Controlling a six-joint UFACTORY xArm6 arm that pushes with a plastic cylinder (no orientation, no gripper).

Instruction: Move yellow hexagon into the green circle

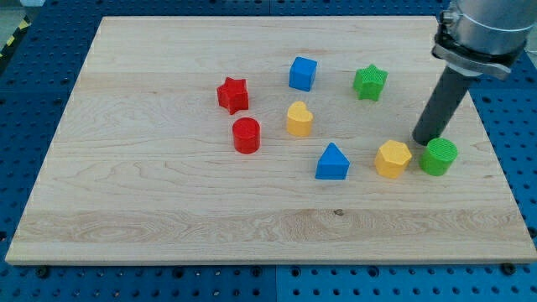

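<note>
Nearest the view's bottom on the wooden board (168, 210), the blue triangle block (332, 162) sits a little right of centre, its peak pointing toward the view's top. Just to its right lies the yellow hexagon (393, 158), flat on the board with one flat face up; it is about as wide as it is deep, so no long axis can be made out, and one corner points toward the view's right. Right beside it, very close or touching, I cannot tell which, stands the green circle (439, 157), a short upright cylinder near the board's right edge.

There is no claw here, only the straight dark rod (442, 105), so nothing can open or close and nothing is held. My tip (423, 140) rests on the board just behind the narrow space between the yellow hexagon and the green circle, near both. Whether it touches either block cannot be told from this angle. The rod leans up toward the view's top right into the grey arm collar (480, 38).

Farther back, the red cylinder (247, 135) stands left of centre, with the yellow heart-like block (299, 119) to its right. Behind these sit the red star (233, 95), then the green star (369, 82) on the right and the blue cube (303, 73) farthest back, near the middle.
</note>
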